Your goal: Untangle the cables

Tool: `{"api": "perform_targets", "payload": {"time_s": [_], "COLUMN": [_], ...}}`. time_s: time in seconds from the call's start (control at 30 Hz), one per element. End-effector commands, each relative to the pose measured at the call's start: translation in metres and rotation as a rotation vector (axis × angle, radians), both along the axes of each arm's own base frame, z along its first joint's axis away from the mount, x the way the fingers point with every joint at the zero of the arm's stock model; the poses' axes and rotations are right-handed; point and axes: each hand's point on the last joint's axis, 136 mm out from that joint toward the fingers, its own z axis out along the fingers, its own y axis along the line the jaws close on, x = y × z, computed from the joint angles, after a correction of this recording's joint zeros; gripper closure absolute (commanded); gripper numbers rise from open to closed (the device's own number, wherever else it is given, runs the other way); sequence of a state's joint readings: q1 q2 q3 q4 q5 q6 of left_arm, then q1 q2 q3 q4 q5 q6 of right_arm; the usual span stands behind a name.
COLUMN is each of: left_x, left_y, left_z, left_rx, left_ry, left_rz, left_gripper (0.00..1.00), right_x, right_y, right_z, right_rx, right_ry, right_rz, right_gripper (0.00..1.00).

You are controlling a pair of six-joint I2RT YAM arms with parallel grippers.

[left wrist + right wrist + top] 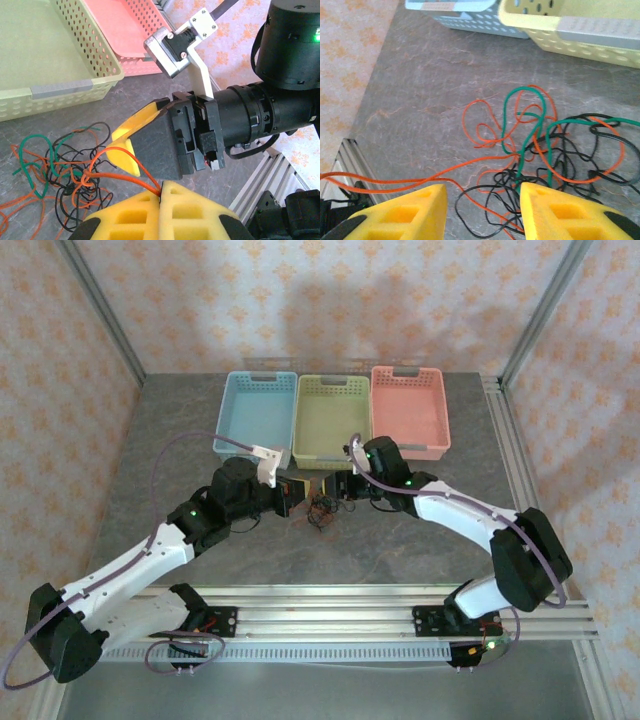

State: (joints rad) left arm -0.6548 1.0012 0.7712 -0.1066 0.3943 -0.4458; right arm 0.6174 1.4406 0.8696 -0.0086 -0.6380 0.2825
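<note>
Between the two claws, just in front of the green basket [332, 425], the cables [322, 511] lie in a loose knot on the desk [400, 550], with orange, black and green strands crossing. One orange cable [154, 186] runs out of the knot toward the robot's left and ends clamped in the left claw [161, 192]. Over the knot hovers the right claw [482, 192], jaws apart and holding nothing. Most of the tangle lies just ahead of its gap, making it the likelier arm to pin the knot.
</note>
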Motion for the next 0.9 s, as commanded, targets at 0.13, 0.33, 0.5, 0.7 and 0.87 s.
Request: {"api": "perform_targets", "payload": {"time_s": [0.13,0.33,0.5,0.7,0.87], "left_x": [0.0,-0.001,-0.001,-0.001,-0.001], "left_y": [0.001,0.003,0.001,0.002,-0.001], "left_z": [0.009,0.01,0.008,0.008,0.004], "left_rx": [-0.019,-0.025,-0.022,-0.019,-0.015], "left_ry": [-0.04,-0.047,-0.04,-0.042,-0.027], "left_rz": [0.002,0.01,0.006,0.007,-0.003], "left_gripper": [1.0,1.0,1.0,1.0,1.0], "right_x": [-0.003,-0.016,-0.033,-0.043,-0.049], "right_y": [0.008,0.015,0.02,0.027,0.035], "right_z": [0.076,0.099,0.105,0.092,0.084], "right_rx": [0.171,0.22,0.324,0.324,0.282], "right_ry": [-0.319,-0.541,-0.766,-0.843,-0.887], "right_rz": [0.062,0.193,0.282,0.333,0.353], "right_gripper": [0.57,0.54,0.44,0.43,0.42]}}
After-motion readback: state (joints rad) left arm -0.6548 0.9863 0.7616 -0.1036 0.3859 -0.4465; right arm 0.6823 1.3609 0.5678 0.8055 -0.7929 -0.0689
